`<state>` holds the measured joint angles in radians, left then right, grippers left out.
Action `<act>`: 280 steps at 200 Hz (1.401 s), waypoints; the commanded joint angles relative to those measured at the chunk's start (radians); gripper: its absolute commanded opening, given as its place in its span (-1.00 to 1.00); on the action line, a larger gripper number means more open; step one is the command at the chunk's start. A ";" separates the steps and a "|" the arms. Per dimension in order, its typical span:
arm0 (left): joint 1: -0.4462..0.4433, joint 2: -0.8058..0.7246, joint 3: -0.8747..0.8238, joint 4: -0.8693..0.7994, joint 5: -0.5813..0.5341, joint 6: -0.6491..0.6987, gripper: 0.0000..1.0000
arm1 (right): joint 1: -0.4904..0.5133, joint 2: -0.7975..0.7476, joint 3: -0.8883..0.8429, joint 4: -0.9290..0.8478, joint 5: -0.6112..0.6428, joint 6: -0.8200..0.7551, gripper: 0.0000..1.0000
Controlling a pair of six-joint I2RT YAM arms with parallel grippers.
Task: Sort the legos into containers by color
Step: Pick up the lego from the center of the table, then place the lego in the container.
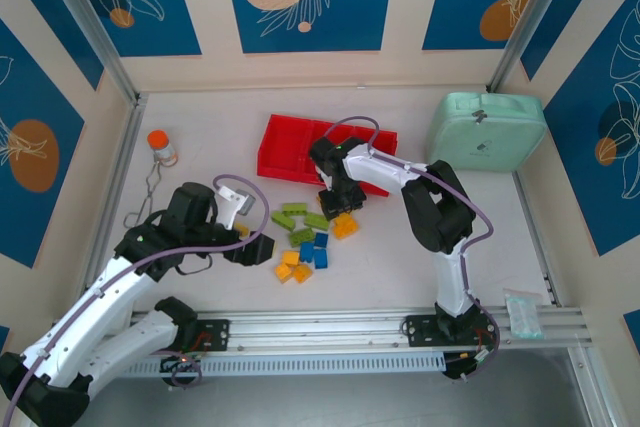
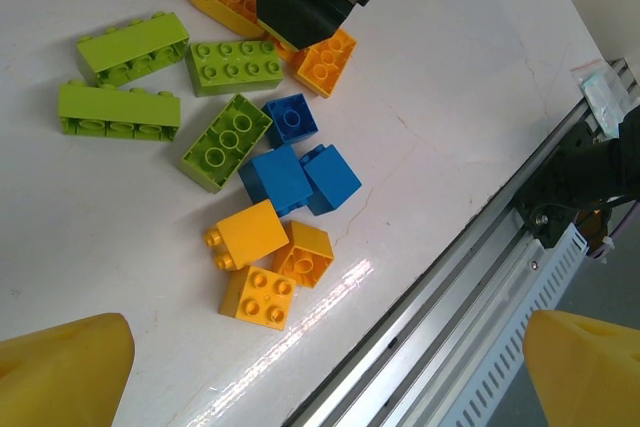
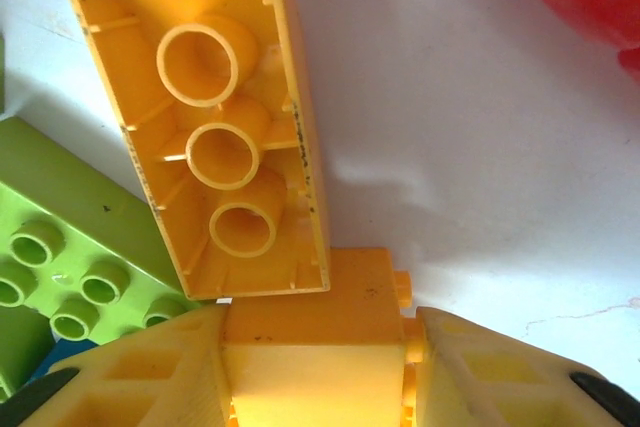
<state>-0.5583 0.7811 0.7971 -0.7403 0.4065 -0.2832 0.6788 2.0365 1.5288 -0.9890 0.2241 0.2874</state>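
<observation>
Jaws of the right gripper [image 3: 315,357] are clamped on a small orange-yellow brick [image 3: 300,297], one yellow finger [image 3: 130,377] pressed to each side. Whether that brick is off the table cannot be told. Just past it lies a long orange-yellow brick [image 3: 220,127], hollow side up with three round tubes showing, and its near end touches the held one. A green brick [image 3: 70,257] lies stud-up against the long brick's left edge.

The left gripper [image 2: 325,372] hangs with its jaws wide apart and nothing between them, to the left of the pile of legos [image 2: 265,157].

From the left wrist view the pile lies loose on the white table [image 1: 400,267]:
- four green bricks to the far left
- three blue bricks [image 2: 300,172] bunched in the middle
- three small orange-yellow bricks [image 2: 262,262] nearest the camera, touching one another

The red tray [image 1: 285,147] lies further back on the table, beyond the pile — the right arm reaches across its right end, and the bricks in sight lie outside it. A mint-green case [image 1: 485,132] stands at the far right, an orange-capped bottle [image 1: 160,147] at the far left, both well apart from the bricks.
</observation>
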 commanded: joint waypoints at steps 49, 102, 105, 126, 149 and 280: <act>0.006 -0.029 0.007 0.007 -0.003 -0.006 0.99 | 0.015 -0.134 0.002 -0.078 -0.057 0.035 -0.30; 0.005 -0.036 0.008 0.006 -0.017 -0.006 0.99 | -0.005 -0.161 0.191 -0.130 -0.028 0.026 -0.30; 0.005 -0.036 0.009 0.006 -0.018 -0.005 0.99 | -0.007 -0.156 0.208 -0.133 -0.028 0.024 -0.30; 0.005 -0.035 0.008 0.004 -0.020 -0.006 0.99 | -0.027 -0.113 0.314 -0.135 -0.038 0.018 -0.29; 0.005 -0.036 0.008 0.005 -0.023 -0.005 0.99 | -0.058 -0.035 0.431 -0.130 -0.075 0.010 -0.29; 0.005 -0.086 0.007 0.003 -0.048 -0.004 0.99 | -0.198 0.320 0.838 -0.168 -0.273 0.007 -0.22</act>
<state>-0.5583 0.7090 0.7971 -0.7403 0.3725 -0.2832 0.5022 2.3180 2.3100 -1.1431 0.0341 0.2813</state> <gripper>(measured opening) 0.994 0.388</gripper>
